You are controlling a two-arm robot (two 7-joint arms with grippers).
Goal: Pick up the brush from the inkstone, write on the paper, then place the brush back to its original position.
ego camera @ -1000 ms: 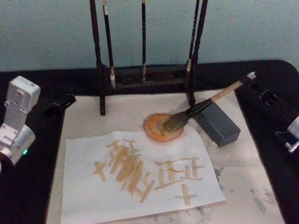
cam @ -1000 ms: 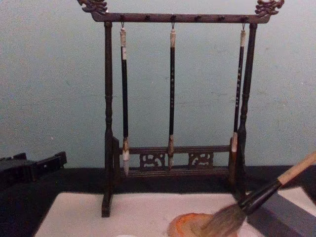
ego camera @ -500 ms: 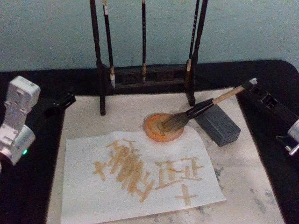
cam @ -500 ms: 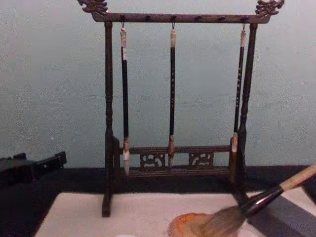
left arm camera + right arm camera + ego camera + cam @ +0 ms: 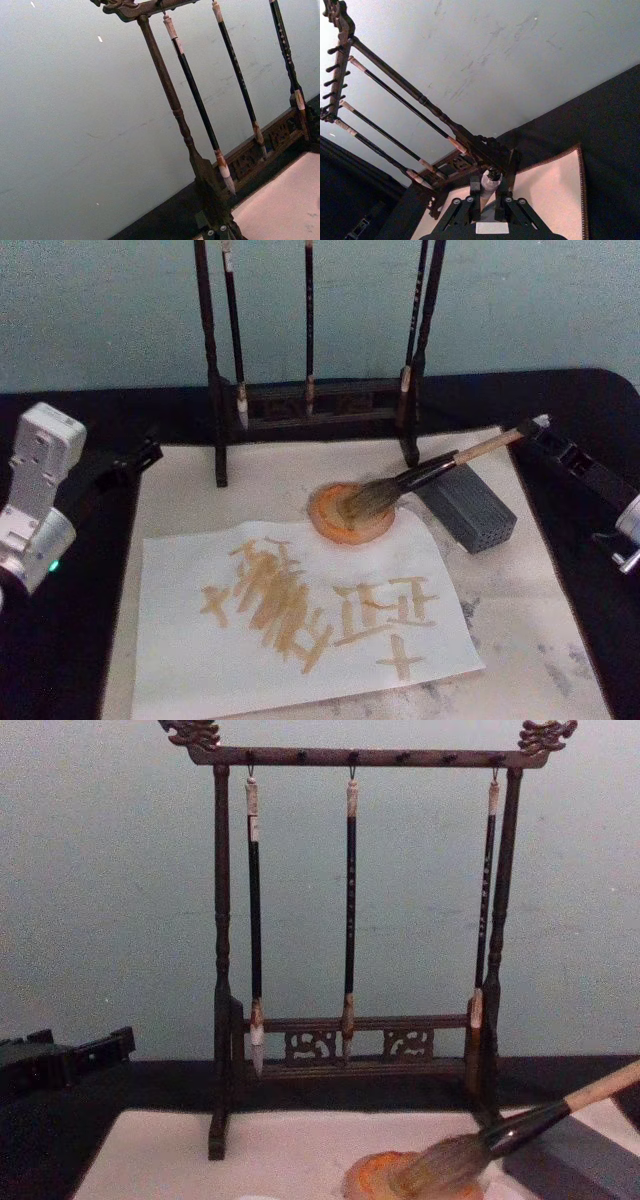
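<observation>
The brush (image 5: 430, 472) is lying at a slant, its bushy tuft resting in the orange inkstone (image 5: 345, 512) while the black ferrule section is leaning on the grey block (image 5: 468, 506), which seems to be serving as a prop so the pale handle angles up and away. The right gripper (image 5: 542, 426) is sitting at the handle's far end, fingers (image 5: 476, 192) closed around the tip of it in the right wrist view, so my read is the brush is being set back down and not yet let go. Just in front of the inkstone, the paper (image 5: 180, 640) is carrying tan strokes that look like characters, though I can't read them. A small white label is showing on the left hanging brush. Behind, three slim brushes are hanging from the dark brush stand (image 5: 222, 970). The left gripper (image 5: 128, 462) is idling at the surface's left edge; its fingers are apart.
</observation>
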